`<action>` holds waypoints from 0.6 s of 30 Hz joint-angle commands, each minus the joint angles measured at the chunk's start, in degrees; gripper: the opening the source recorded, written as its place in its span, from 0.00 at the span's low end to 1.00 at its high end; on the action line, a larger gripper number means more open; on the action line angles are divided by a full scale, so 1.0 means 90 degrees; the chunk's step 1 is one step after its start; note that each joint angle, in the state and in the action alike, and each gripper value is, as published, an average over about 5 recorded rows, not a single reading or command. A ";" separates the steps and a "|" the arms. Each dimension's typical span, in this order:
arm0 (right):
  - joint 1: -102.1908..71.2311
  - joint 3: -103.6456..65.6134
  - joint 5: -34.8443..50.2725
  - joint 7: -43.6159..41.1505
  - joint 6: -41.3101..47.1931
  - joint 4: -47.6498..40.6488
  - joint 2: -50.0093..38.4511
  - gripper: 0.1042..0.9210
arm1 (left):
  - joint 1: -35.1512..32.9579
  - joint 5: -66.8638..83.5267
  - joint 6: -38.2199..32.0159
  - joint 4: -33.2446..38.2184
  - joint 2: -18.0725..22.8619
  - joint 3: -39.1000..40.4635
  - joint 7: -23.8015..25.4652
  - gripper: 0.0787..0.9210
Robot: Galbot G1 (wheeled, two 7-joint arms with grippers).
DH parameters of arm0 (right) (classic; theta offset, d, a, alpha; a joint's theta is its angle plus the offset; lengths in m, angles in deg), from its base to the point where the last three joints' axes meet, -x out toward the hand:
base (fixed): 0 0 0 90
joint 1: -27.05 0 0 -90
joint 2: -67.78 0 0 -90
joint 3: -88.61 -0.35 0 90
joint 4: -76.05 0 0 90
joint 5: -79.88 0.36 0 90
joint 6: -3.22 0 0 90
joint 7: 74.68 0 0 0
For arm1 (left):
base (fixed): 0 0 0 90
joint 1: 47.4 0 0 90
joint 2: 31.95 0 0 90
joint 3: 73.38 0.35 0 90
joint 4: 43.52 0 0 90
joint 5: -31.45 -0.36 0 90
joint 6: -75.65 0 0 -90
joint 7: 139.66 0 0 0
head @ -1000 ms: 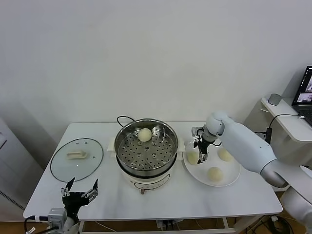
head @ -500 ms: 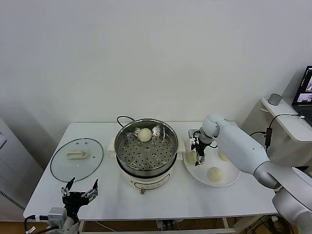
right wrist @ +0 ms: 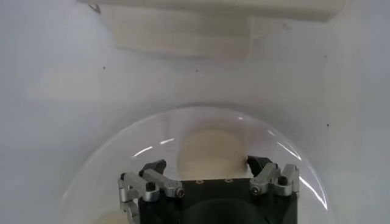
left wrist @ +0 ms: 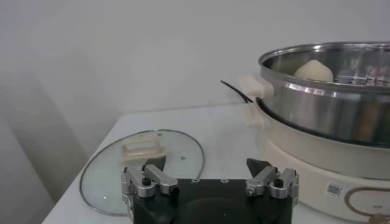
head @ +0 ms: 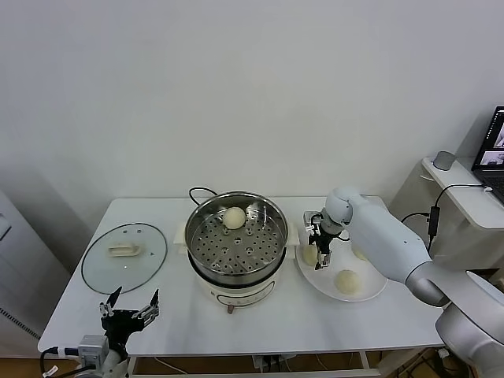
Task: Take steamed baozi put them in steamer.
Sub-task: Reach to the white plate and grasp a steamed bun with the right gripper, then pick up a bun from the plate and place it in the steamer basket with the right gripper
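Right of centre in the head view, a bun [head: 309, 253] lies on the plate [head: 370, 290], between the right gripper's [head: 319, 252] spread fingers; another bun [head: 234, 218] sits in the steamer [head: 235, 246]. Lower left, the left gripper [head: 128, 311] hangs open near the lid [head: 124, 257].

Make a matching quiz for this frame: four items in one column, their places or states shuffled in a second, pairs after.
Items:
1. glass lid
2. baozi in steamer
3. left gripper
4. right gripper

Places/states:
A. over a bun at the plate's steamer-side edge
B. flat on the table, at the robot's left of the steamer
C. on the perforated tray, toward the back
D. open, near the table's front-left corner

Pairs: 1-B, 2-C, 3-D, 4-A
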 commanded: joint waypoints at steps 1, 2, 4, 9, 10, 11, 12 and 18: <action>0.0013 -0.0022 -0.0019 0.0012 -0.0010 -0.0021 0.0000 0.74 | 0.0010 -0.0003 0.0002 -0.0010 -0.0003 0.0003 0.0001 0.88; 0.0016 -0.0021 -0.0017 0.0009 -0.0010 -0.0016 -0.0009 0.70 | 0.0015 -0.0008 0.0001 -0.0018 -0.0003 0.0002 0.0001 0.88; 0.0023 -0.0020 -0.0010 0.0005 -0.0011 -0.0009 -0.0026 0.64 | 0.0025 -0.0024 0.0000 -0.0039 -0.0003 0.0003 0.0000 0.88; 0.0067 -0.0016 0.0036 -0.0002 -0.0004 0.0043 -0.0093 0.46 | 0.0026 -0.0055 0.0000 -0.0029 0.0006 0.0022 0.0001 0.88; 0.0102 -0.0005 0.0056 -0.0014 0.0001 0.0077 -0.0131 0.43 | 0.0025 -0.0064 0.0002 -0.0022 0.0008 0.0027 0.0001 0.88; 0.0143 0.0011 0.0076 -0.0027 0.0007 0.0118 -0.0174 0.40 | 0.0027 -0.0074 0.0003 -0.0016 0.0012 0.0030 0.0001 0.88; 0.0199 0.0040 0.0102 -0.0042 0.0015 0.0166 -0.0229 0.38 | 0.0031 -0.0089 0.0003 -0.0013 0.0018 0.0031 0.0000 0.88; 0.0762 0.0449 0.0477 -0.0171 0.0179 0.0580 -0.0690 0.34 | 0.0065 -0.0158 0.0006 0.0008 0.0064 0.0058 -0.0007 0.88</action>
